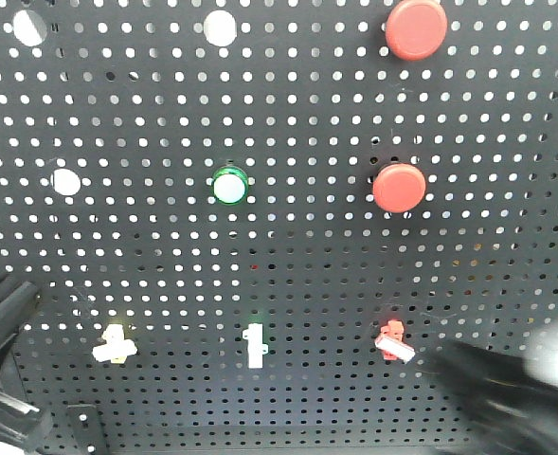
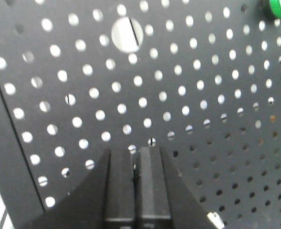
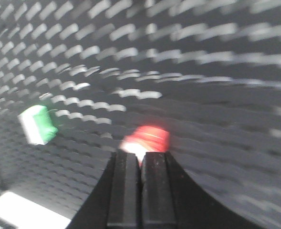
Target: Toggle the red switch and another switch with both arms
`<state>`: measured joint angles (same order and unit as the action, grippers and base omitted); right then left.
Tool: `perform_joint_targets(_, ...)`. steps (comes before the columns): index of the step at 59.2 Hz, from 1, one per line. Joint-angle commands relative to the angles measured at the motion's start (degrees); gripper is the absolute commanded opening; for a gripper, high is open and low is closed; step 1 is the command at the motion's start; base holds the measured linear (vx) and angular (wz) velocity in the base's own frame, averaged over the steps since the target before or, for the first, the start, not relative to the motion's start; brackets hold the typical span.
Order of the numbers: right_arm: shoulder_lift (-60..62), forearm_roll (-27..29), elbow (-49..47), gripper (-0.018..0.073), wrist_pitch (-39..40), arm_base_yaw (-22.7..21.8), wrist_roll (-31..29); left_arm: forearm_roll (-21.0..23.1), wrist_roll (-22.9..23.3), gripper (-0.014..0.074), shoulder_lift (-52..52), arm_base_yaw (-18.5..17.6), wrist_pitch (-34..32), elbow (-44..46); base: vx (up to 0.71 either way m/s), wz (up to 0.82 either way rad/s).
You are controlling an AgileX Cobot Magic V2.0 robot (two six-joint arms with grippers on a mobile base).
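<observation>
— What carries everything here?
— A black perforated panel (image 1: 146,256).
— And what sits on it?
— At the right, an upper red push button (image 1: 416,28) above a lower red push button (image 1: 399,188). A green-ringed button (image 1: 230,186) sits mid-panel, with large white round holes (image 1: 220,28) nearby. The bottom row has a pale-yellow switch (image 1: 115,346), a white toggle (image 1: 255,346) and the red switch (image 1: 393,341).

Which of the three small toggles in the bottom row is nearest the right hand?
The red switch, rightmost; the right hand points at it. The pale-yellow switch and white toggle lie further left.
</observation>
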<state>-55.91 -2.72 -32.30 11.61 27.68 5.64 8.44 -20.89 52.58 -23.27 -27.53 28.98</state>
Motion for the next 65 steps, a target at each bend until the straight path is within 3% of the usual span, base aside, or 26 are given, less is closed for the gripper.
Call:
perform_joint_targets(1, -2.7, -0.5, -4.5, -0.0006, 7.3, 0.9, -0.5, 0.3, 0.5, 0.0002, -0.9, -0.3, -4.5, 2.1, 0.00, 0.00)
perform_joint_targets(26, -11.5, -0.4, -10.5, -0.0006, 8.2, 0.8, -0.4, 0.3, 0.5, 0.0002, -0.9, -0.3, -3.8, 2.1, 0.00, 0.00)
perform_joint_targets(53, -11.2, -0.2, -7.0, -0.0006, -6.1, 0.8, -3.0, 0.3, 0.3, 0.0002, -0.9, -0.3, -3.6, 2.1, 0.00, 0.00)
perform_joint_targets(65, -5.4, 0.1, -4.3, -0.0006, -2.0, 0.8, -2.9, 0.3, 0.3, 0.0002, -0.9, -0.3, -3.6, 2.1, 0.00, 0.00)
